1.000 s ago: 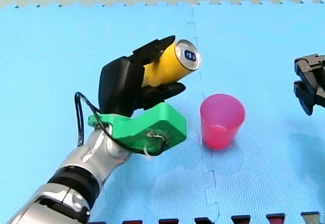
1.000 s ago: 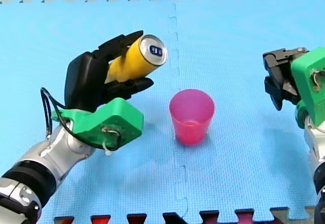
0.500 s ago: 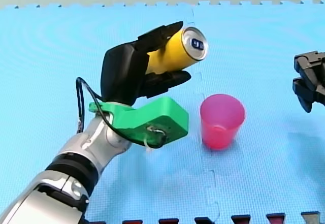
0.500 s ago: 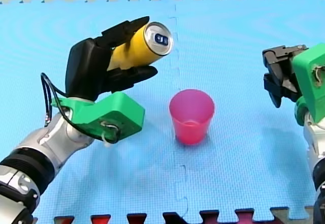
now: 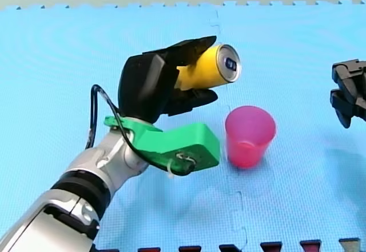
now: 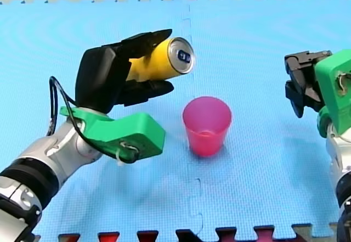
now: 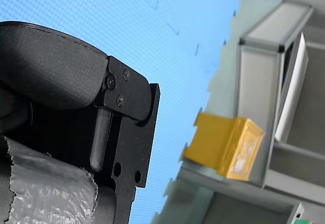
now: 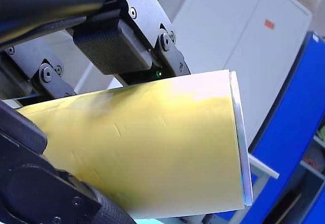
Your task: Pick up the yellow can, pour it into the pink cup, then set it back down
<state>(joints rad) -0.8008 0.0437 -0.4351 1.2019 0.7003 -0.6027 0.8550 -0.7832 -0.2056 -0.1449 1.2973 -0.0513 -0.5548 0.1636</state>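
My left hand (image 6: 170,59) is shut on the yellow can (image 5: 201,72) and holds it in the air, tipped almost on its side. The can's silver top (image 5: 231,63) faces right, toward the pink cup (image 5: 250,135), a little above and left of the cup's rim. The cup stands upright on the mat. In the second wrist view the can's yellow side (image 8: 152,148) lies between black fingers (image 8: 122,41). My right hand (image 6: 300,88) is at the right edge, well away from the cup, holding nothing.
A blue foam mat (image 5: 286,46) with jigsaw edges covers the surface, with a seam (image 5: 235,195) running past the cup. Grey cabinets (image 7: 264,82) and a yellow box (image 7: 223,145) stand beyond the mat's edge.
My left hand has carried the can up and to the right, nearer the cup, and tipped it flatter. The cup and my right hand have stayed put.
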